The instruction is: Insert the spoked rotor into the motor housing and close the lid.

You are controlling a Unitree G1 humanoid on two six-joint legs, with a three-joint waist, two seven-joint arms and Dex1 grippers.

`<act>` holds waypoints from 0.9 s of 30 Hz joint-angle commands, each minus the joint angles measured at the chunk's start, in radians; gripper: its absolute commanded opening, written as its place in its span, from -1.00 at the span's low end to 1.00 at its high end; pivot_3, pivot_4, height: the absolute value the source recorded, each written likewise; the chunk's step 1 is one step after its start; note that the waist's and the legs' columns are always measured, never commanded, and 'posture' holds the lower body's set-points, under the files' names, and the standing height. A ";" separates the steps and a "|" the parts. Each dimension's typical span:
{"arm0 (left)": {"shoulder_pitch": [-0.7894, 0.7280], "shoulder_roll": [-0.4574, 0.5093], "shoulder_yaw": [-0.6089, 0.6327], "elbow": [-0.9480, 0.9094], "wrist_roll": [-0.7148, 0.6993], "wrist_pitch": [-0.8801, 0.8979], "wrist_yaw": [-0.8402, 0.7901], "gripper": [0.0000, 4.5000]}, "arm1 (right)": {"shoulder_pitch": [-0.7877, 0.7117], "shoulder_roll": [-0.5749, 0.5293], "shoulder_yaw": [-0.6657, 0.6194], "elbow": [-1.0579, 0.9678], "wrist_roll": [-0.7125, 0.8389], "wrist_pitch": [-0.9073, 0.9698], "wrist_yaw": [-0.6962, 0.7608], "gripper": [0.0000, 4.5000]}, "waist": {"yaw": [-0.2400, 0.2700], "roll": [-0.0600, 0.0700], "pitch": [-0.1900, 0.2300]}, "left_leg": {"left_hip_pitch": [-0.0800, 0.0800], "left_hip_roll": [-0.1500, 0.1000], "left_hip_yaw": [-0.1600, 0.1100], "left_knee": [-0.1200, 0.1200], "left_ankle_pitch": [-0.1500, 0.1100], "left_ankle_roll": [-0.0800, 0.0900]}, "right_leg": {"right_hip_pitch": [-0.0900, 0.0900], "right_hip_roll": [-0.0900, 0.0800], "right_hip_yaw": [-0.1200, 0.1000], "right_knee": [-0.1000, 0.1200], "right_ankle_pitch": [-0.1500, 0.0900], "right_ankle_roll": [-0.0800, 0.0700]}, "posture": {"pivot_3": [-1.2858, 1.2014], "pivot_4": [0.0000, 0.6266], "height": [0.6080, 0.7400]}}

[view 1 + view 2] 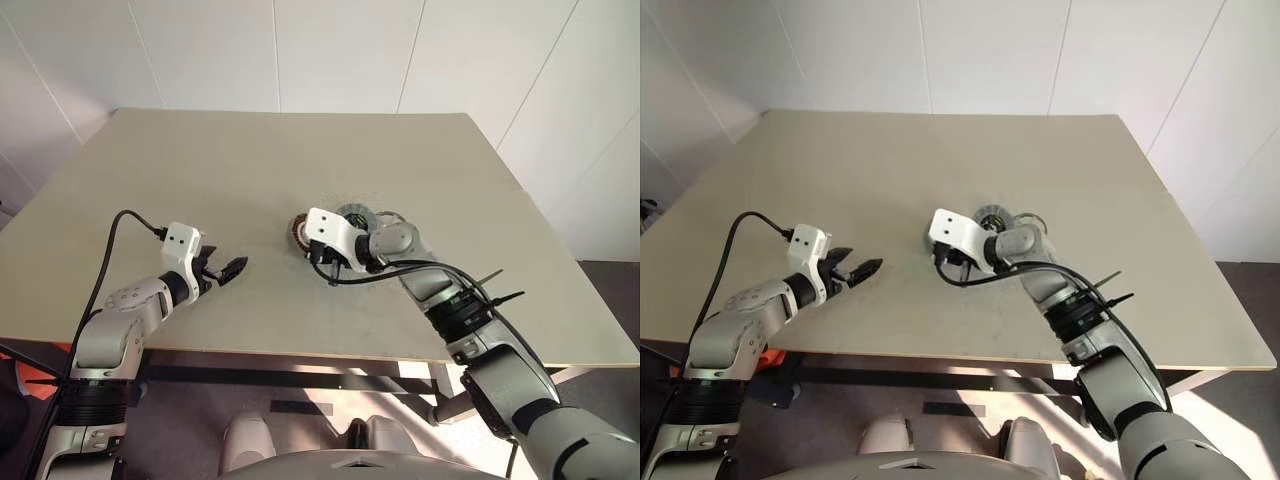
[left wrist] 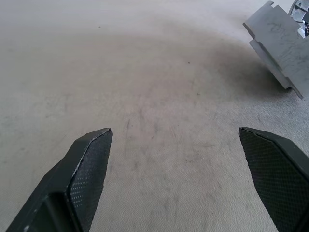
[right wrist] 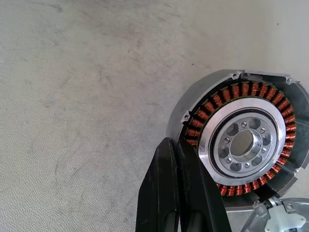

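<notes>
Two grippers showed: left gripper spread wide at lower left; right gripper pinched together, seemingly touching the housing rim.

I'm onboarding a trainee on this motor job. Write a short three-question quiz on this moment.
1. True or false: the left gripper is open with nothing between its fingers.
2. The right gripper is: A) wide open, B) shut, at the motor housing's rim, C) holding a cable.
3. What colour are the windings ringing the housing's centre?

Key: 1 true; 2 B; 3 copper-orange.
</notes>
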 commanded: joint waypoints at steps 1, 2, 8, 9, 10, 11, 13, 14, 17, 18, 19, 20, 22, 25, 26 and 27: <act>-0.010 0.007 0.015 -0.020 -0.002 -0.010 0.000 0.97 | -0.036 -0.013 -0.004 -0.030 0.013 -0.048 0.007 -0.99 | 0.000 0.000 0.000 | 0.000 0.000 0.000 0.000 0.000 0.000 | 0.000 0.000 0.000 0.000 0.000 0.000 | 0.03 -1.00 1.00; -0.011 0.007 0.015 -0.018 -0.001 -0.011 0.000 0.97 | -0.036 -0.016 -0.002 -0.040 0.014 -0.057 0.013 -0.99 | 0.000 0.000 0.000 | 0.000 0.000 0.000 0.000 0.000 0.000 | 0.000 0.000 0.000 0.000 0.000 0.000 | 0.03 -1.00 1.00; -0.013 0.003 0.013 -0.015 -0.001 -0.012 0.001 0.97 | -0.051 -0.011 -0.010 -0.086 0.024 -0.049 0.023 -0.99 | -0.002 0.000 0.000 | 0.000 0.000 0.000 0.000 0.000 0.000 | 0.000 0.000 0.000 0.000 0.000 0.000 | 0.03 -1.00 1.00; -0.012 0.002 0.012 -0.015 -0.001 -0.013 0.001 0.97 | -0.054 -0.009 -0.011 -0.089 0.023 -0.048 0.022 -0.99 | -0.001 0.000 0.000 | 0.000 0.000 0.000 0.000 0.000 0.000 | 0.000 0.000 0.000 0.000 0.000 0.000 | 0.03 -1.00 1.00; -0.011 0.001 0.011 -0.014 -0.001 -0.013 0.002 0.97 | -0.058 -0.009 -0.012 -0.091 0.022 -0.051 0.021 -0.99 | -0.001 0.000 0.000 | 0.000 0.000 0.000 0.000 0.000 0.000 | 0.000 0.000 0.000 0.000 0.000 0.000 | 0.03 -1.00 1.00; -0.010 -0.001 0.010 -0.014 -0.001 -0.014 0.002 0.97 | -0.065 -0.006 -0.015 -0.097 0.024 -0.048 0.019 -0.99 | -0.001 0.000 0.000 | 0.000 0.000 0.000 0.000 0.000 0.000 | 0.000 0.000 0.000 0.000 0.000 0.000 | 0.03 -1.00 1.00; -0.007 -0.003 0.009 -0.015 0.000 -0.016 0.003 0.97 | -0.078 -0.005 -0.022 -0.115 0.028 -0.042 0.021 -0.99 | -0.001 0.000 0.000 | 0.000 0.000 0.000 0.000 0.000 0.000 | 0.000 0.000 0.000 0.000 0.000 0.000 | 0.03 -1.00 1.00; -0.005 -0.004 0.009 -0.015 0.000 -0.016 0.003 0.97 | -0.083 -0.005 -0.024 -0.123 0.029 -0.038 0.021 -0.99 | -0.001 0.000 0.000 | 0.000 0.000 0.000 0.000 0.000 0.000 | 0.000 0.000 0.000 0.000 0.000 0.000 | 0.03 -1.00 1.00; -0.001 -0.008 0.009 -0.017 0.000 -0.016 0.005 0.97 | -0.093 -0.011 -0.029 -0.159 0.036 -0.021 0.027 -0.99 | -0.001 0.000 0.000 | 0.000 0.000 0.000 0.000 0.000 0.000 | 0.000 0.000 0.000 0.000 0.000 0.000 | 0.03 -1.00 1.00; 0.000 -0.009 0.009 -0.018 0.001 -0.016 0.005 0.97 | -0.095 -0.015 -0.030 -0.173 0.037 -0.015 0.027 -0.99 | -0.001 0.000 0.000 | 0.000 0.000 0.000 0.000 0.000 0.000 | 0.000 0.000 0.000 0.000 0.000 0.000 | 0.03 -1.00 1.00; 0.001 -0.010 0.010 -0.018 0.001 -0.016 0.006 0.97 | -0.097 -0.021 -0.032 -0.193 0.038 -0.007 0.031 -0.99 | -0.001 0.000 0.000 | 0.000 0.000 0.000 0.000 0.000 0.000 | 0.000 0.000 0.000 0.000 0.000 0.000 | 0.03 -1.00 1.00; 0.002 -0.011 0.010 -0.019 0.001 -0.016 0.006 0.97 | -0.098 -0.028 -0.033 -0.215 0.041 0.005 0.036 -0.99 | 0.000 0.000 0.000 | 0.000 0.000 0.000 0.000 0.000 0.000 | 0.000 0.000 0.000 0.000 0.000 0.000 | 0.03 -1.00 1.00; 0.005 -0.013 0.011 -0.019 0.001 -0.017 0.007 0.97 | -0.095 -0.046 -0.035 -0.263 0.046 0.031 0.050 -0.99 | 0.000 0.000 0.000 | 0.000 0.000 0.000 0.000 0.000 0.000 | 0.000 0.000 0.000 0.000 0.000 0.000 | 0.03 -1.00 1.00; 0.009 -0.014 0.012 -0.017 0.001 -0.019 0.009 0.97 | -0.084 -0.083 -0.034 -0.312 0.048 0.063 0.059 -0.99 | 0.001 0.000 0.000 | 0.000 0.000 0.000 0.000 0.000 0.000 | 0.000 0.000 0.000 0.000 0.000 0.000 | 0.03 -1.00 1.00; 0.010 -0.015 0.011 -0.016 0.001 -0.020 0.010 0.97 | -0.078 -0.099 -0.033 -0.325 0.050 0.071 0.063 -0.99 | 0.001 0.000 0.000 | 0.000 0.000 0.000 0.000 0.000 0.000 | 0.000 0.000 0.000 0.000 0.000 0.000 | 0.03 -1.00 1.00; 0.011 -0.017 0.011 -0.015 0.001 -0.021 0.010 0.97 | -0.071 -0.117 -0.031 -0.337 0.049 0.076 0.068 -0.99 | 0.001 0.000 0.000 | 0.000 0.000 0.000 0.000 0.000 0.000 | 0.000 0.000 0.000 0.000 0.000 0.000 | 0.03 -1.00 1.00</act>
